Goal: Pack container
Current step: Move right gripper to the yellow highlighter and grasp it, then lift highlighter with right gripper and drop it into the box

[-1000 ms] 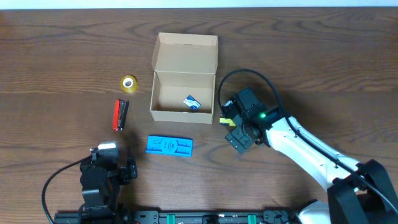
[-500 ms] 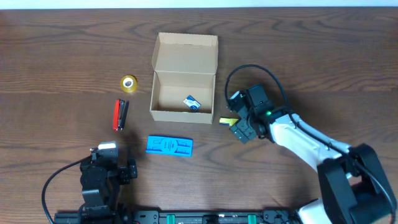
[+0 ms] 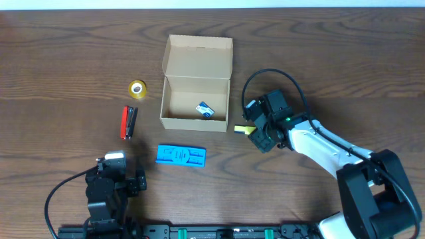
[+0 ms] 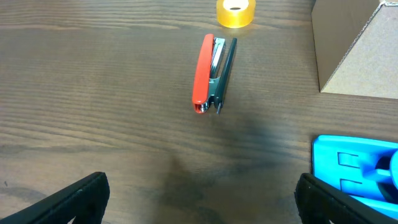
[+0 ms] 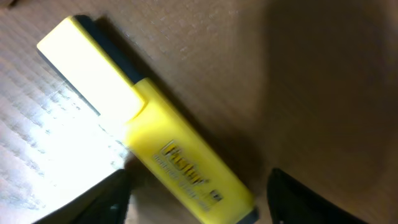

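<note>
The container [image 3: 179, 106] is set at mid-table, mouth upward, with its flap lid folded back on the far side. The right arm is reached leftward, with the right gripper [image 3: 255, 135] spread wide astride a yellow highlighter [image 5: 180, 155] lying slantwise just beside the box's near right corner. The highlighter's black print is too blurred to be read. The left gripper [image 4: 199, 199] is held wide.

Office-style desk: wood-grain table [image 3: 66, 53], stapler [image 3: 128, 123], tape roll [image 3: 137, 89], highlighter [image 3: 243, 129].

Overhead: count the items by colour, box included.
Tan: 1, box
Yellow: 2, tape roll, highlighter
Red: 1, stapler
Blue: 2, flat item, small packet inside the box
Total: 6
</note>
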Controlling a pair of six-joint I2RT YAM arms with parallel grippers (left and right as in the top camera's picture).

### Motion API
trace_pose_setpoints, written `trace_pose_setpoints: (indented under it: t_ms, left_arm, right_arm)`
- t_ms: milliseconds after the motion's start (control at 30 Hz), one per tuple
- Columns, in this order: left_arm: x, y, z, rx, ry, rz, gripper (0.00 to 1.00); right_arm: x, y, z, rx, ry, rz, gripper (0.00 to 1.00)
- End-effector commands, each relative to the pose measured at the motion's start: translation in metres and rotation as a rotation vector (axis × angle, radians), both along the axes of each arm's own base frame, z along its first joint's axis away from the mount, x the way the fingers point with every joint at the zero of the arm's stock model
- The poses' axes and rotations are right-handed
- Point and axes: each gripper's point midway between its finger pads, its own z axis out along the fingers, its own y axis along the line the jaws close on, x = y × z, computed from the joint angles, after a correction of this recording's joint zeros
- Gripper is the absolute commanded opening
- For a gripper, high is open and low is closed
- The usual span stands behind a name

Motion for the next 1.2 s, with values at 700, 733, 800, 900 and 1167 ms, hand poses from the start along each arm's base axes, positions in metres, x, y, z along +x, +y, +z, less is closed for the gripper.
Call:
trace_pose_setpoints:
  t_ms: [700, 733, 800, 900, 1167]
  left_arm:
    - [-0.001, 0.003, -0.003, -0.005, 0.003, 0.023, 0.95]
    - [-0.001, 0.003, -0.003, -0.005, 0.003, 0.023, 0.95]
    - [-0.001, 0.003, -0.003, -0.005, 0.003, 0.023, 0.95]
    - [-0.001, 0.003, -0.003, -0.005, 0.003, 0.023, 0.95]
    - [-0.001, 0.003, -0.003, -0.005, 0.003, 0.023, 0.95]
  right_arm:
    - [-0.023, -0.006, -0.008, 0.005, 0.11, -0.07, 0.17]
    - [-0.022, -0.006, -0.006, 0.01, 0.106, -0.081, 0.16]
    - [-0.02, -0.004, 0.0, 0.025, 0.089, -0.103, 0.17]
    - [-0.014, -0.002, 0.014, 0.05, 0.052, -0.123, 0.17]
    - [-0.009, 0.0, 0.076, 0.117, -0.077, -0.119, 0.18]
